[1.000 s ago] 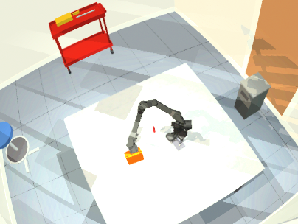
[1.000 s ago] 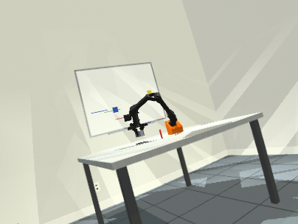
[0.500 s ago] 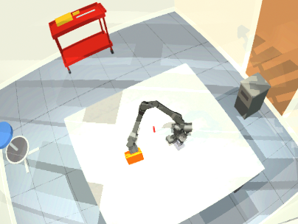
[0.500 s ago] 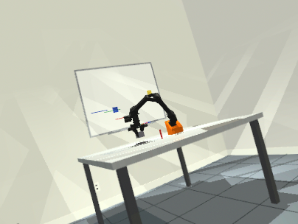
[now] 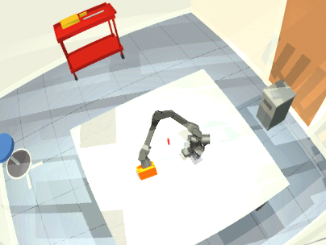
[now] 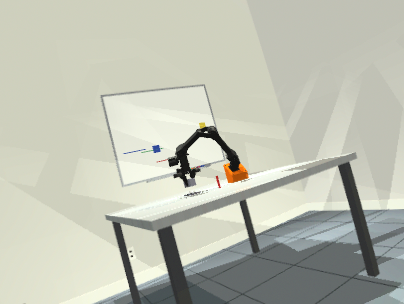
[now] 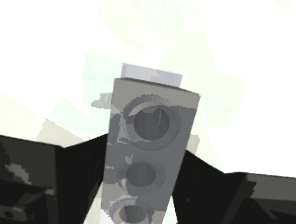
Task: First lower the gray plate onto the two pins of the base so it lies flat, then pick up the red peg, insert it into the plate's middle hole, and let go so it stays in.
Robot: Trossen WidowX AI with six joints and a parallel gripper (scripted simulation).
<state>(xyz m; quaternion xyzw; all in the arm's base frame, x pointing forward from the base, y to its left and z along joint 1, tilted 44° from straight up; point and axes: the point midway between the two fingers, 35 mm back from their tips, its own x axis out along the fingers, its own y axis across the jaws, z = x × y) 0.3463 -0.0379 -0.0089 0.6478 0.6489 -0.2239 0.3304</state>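
Red cart (image 5: 89, 53) w/ yellow box (image 5: 69, 21) on top, gray cabinet (image 5: 276, 105), wall-mtd whiteboard (image 6: 165, 120), blue stool seat (image 5: 5, 147).

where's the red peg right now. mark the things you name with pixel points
The red peg (image 5: 169, 141) (image 6: 218, 182) stands on the white table (image 5: 161, 209) (image 6: 165, 218); in the exterior view it's just left of the orange block (image 6: 236, 173) under the arm's foot.

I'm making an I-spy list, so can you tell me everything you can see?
table: one, white, middle
gray plate: one, between the gripper's fingers
red peg: one, on the table
cart: one, red, on the floor
cabinet: one, gray, by the orange door
door: one, orange
whiteboard: one, white, on the wall
stool: one, blue seat, left edge
arm: one, dark
gripper: one, dark, shut on the plate
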